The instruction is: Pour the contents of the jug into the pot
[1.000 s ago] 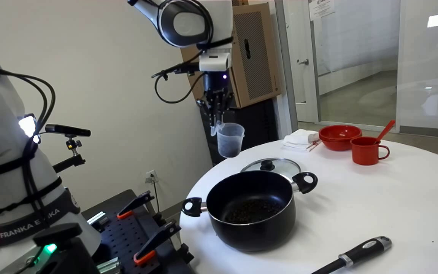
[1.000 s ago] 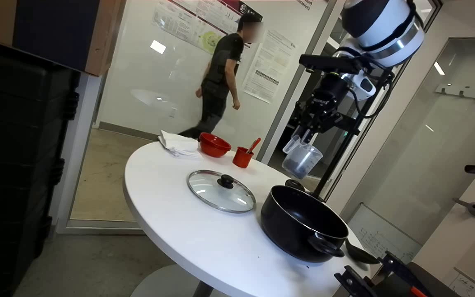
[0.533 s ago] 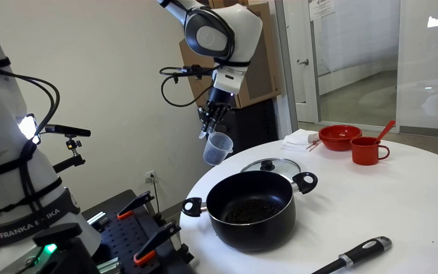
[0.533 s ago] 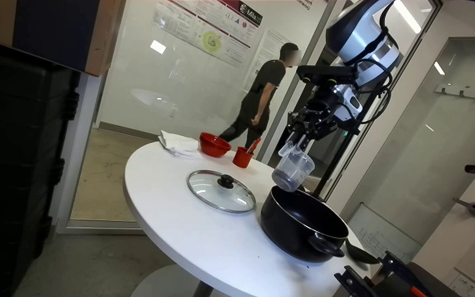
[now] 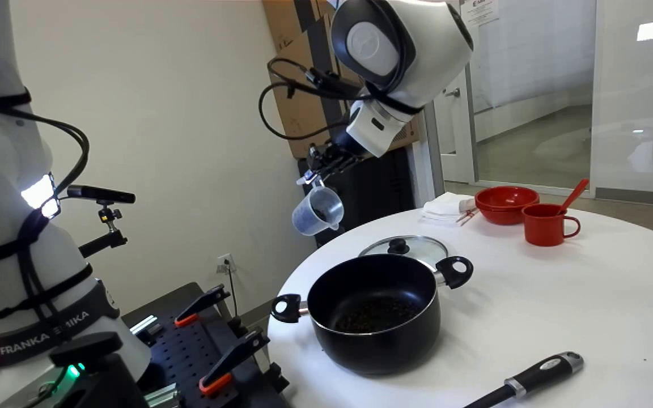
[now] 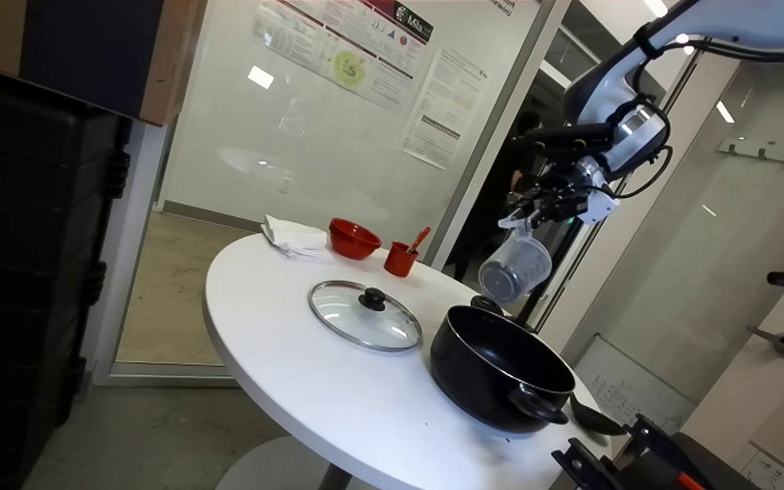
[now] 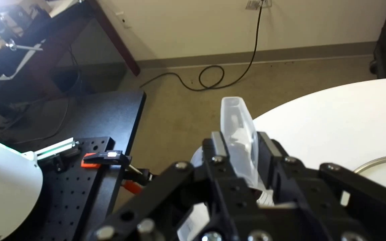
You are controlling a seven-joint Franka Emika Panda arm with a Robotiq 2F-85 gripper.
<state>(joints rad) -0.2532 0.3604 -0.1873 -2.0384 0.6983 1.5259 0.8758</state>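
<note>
- Our gripper (image 7: 241,144) pinches the jug (image 5: 307,217) by its handle.
- In an exterior view the tilted jug hangs at 11 o'clock from the pot (image 5: 380,354), spout toward 4 o'clock, dark contents (image 5: 319,214) inside.
- We should ease toward 5 o'clock, centring the spout over the pot, then tip slowly.

beside the white table (image 5: 530,306), the dark band (image 5: 43,333) around the arm's base (image 5: 117,351) reads "franka emika", one letter partly covered. beyond the table, a poster (image 6: 344,58) bears "mila"; its finer print, and that on a pale sheet (image 6: 445,109), is too small to read.
</note>
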